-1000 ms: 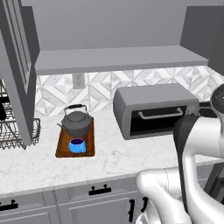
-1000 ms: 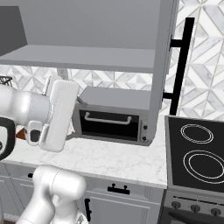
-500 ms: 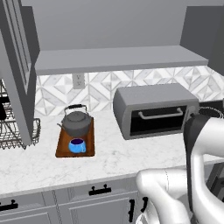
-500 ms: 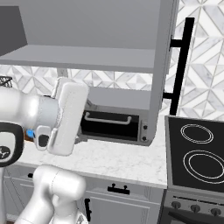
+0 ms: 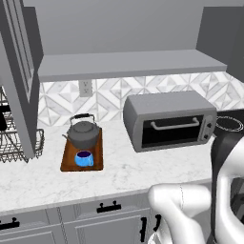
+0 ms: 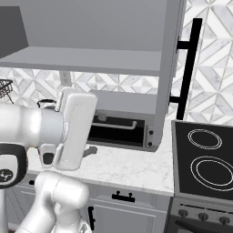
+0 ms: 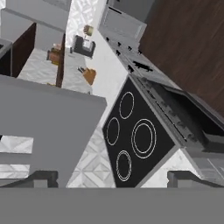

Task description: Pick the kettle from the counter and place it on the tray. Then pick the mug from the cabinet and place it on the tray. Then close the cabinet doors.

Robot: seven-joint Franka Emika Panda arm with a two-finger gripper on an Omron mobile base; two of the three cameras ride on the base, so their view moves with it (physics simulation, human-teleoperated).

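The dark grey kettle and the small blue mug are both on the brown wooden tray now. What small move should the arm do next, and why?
Probably swing the open gripper toward the long black bar handle of the open grey cabinet door on the right. The dark grey metal kettle and bright blue mug already sit on the reddish-brown wooden tray, so only closing the doors remains.

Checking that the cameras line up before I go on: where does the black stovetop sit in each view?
Left base view: the stovetop is at the right edge, mid-height, just right of the toaster oven.
Right base view: the stovetop is at the lower right, with two ringed burners showing.
Hand view: the stovetop is at the centre, tilted, with four ringed burners.
Shared landmark: the diamond-patterned backsplash behind it.
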